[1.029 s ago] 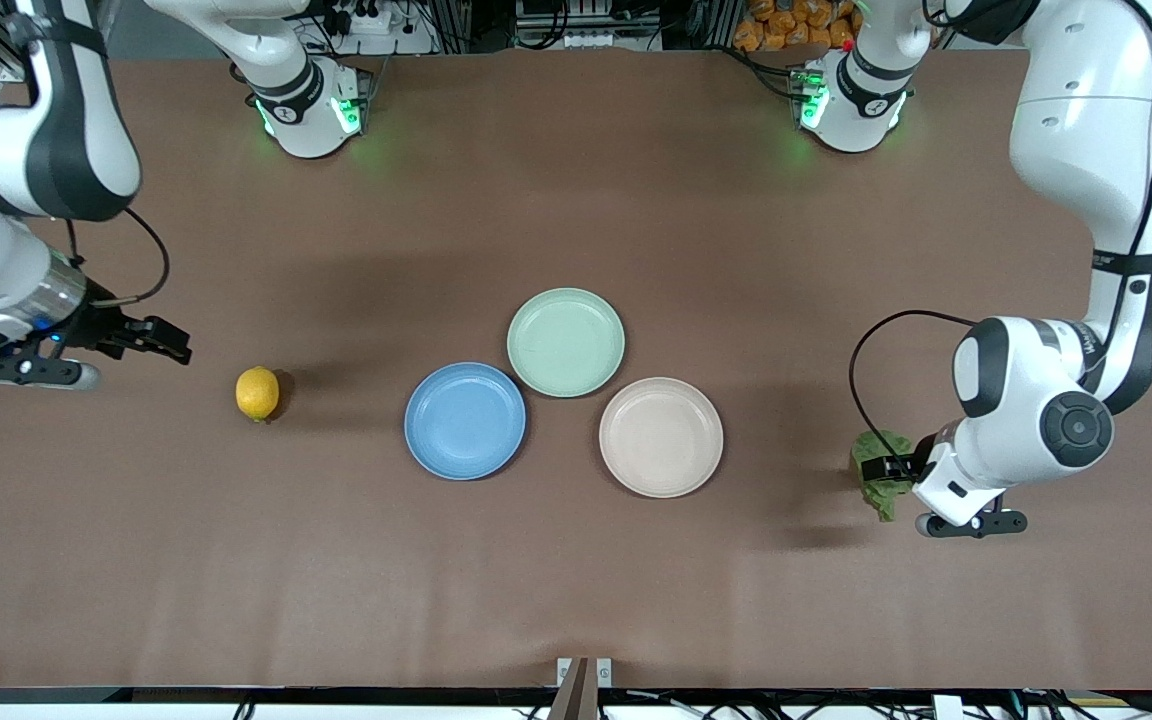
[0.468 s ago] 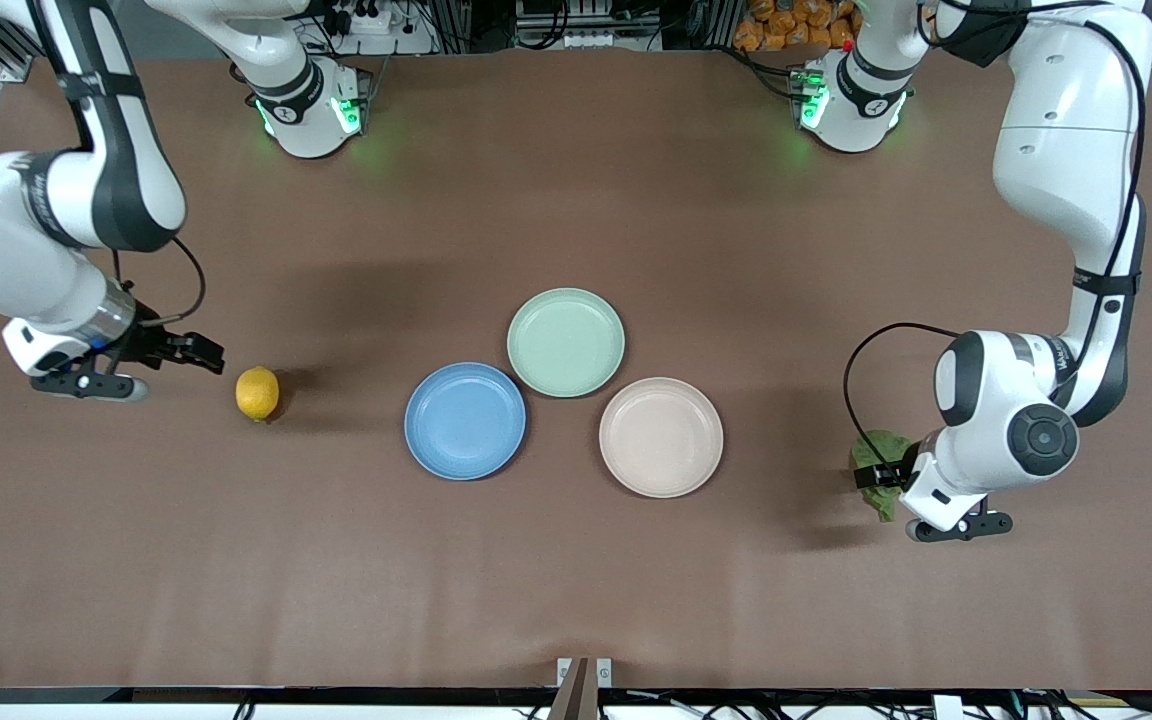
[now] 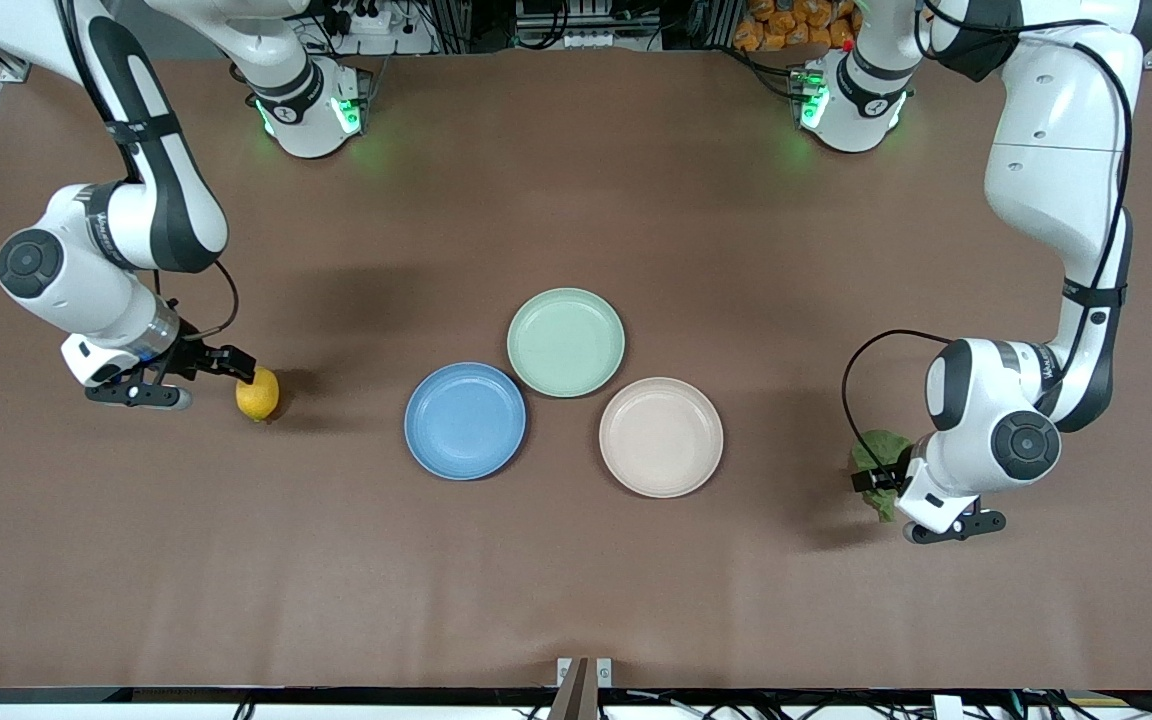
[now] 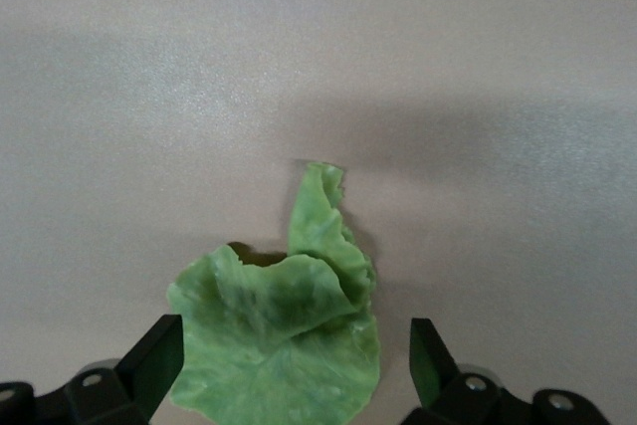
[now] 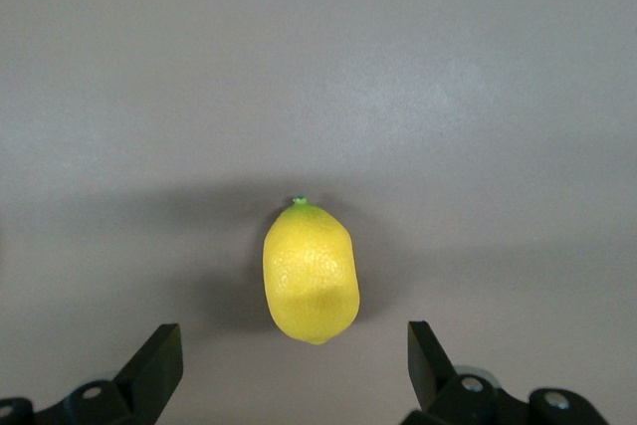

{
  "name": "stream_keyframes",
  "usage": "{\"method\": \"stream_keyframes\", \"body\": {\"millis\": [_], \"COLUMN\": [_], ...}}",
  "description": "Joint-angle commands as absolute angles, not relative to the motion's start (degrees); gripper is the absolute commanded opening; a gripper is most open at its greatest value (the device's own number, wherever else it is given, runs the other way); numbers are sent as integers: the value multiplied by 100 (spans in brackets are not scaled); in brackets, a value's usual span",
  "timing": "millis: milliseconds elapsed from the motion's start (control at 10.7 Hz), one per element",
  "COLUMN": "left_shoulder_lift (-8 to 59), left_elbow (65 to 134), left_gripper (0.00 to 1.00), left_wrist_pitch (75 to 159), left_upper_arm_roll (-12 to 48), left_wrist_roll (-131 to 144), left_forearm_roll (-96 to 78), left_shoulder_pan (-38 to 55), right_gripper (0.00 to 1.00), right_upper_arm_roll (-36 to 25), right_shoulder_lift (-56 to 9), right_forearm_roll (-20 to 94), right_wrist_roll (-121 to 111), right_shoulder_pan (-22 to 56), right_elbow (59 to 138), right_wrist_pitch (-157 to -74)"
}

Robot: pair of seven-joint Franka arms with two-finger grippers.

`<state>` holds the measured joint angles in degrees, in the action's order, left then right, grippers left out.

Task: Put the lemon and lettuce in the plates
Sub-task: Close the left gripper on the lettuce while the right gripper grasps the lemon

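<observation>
The lemon (image 3: 257, 394) lies on the brown table toward the right arm's end. My right gripper (image 3: 234, 364) is open above it. In the right wrist view the lemon (image 5: 311, 271) sits just ahead of the open fingers (image 5: 159, 365), not between them. The lettuce (image 3: 883, 448) lies toward the left arm's end, partly hidden under my left gripper (image 3: 876, 478). In the left wrist view the leaf (image 4: 289, 325) lies between the open fingers (image 4: 428, 360), untouched. The blue plate (image 3: 465, 421) and the beige-white plate (image 3: 661, 437) sit empty mid-table.
A pale mint-green plate (image 3: 566, 342) sits empty, close to both other plates and farther from the front camera than they are. Bare brown table lies between the plates and each gripper.
My right gripper has come down toward the lemon and is still above it. My left gripper has shifted slightly over the lettuce. Lemon and lettuce have not moved.
</observation>
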<state>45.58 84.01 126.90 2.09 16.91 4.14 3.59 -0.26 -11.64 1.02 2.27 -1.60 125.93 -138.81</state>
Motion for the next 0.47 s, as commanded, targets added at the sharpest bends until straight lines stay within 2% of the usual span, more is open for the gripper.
{"method": "stream_keyframes", "body": {"millis": [0,374], "left_shoulder_lift": [4649,4693], "left_elbow": [8297,8323], "left_gripper": [100,100], "left_wrist_pitch": [12727,12919], "left_upper_arm_roll": [185,185], "left_wrist_roll": [1793,1784], "left_forearm_roll": [527,554], "left_shoulder_pan": [343,343], "right_gripper": [100,100], "right_upper_arm_roll": [97,88], "right_shoulder_lift": [-1265,-1757], "right_forearm_roll": [35,35], "right_wrist_roll": [264,264], "right_shoulder_pan": [-299,-299], "right_elbow": [12726,12893], "right_wrist_pitch": [-14149,-14861]}}
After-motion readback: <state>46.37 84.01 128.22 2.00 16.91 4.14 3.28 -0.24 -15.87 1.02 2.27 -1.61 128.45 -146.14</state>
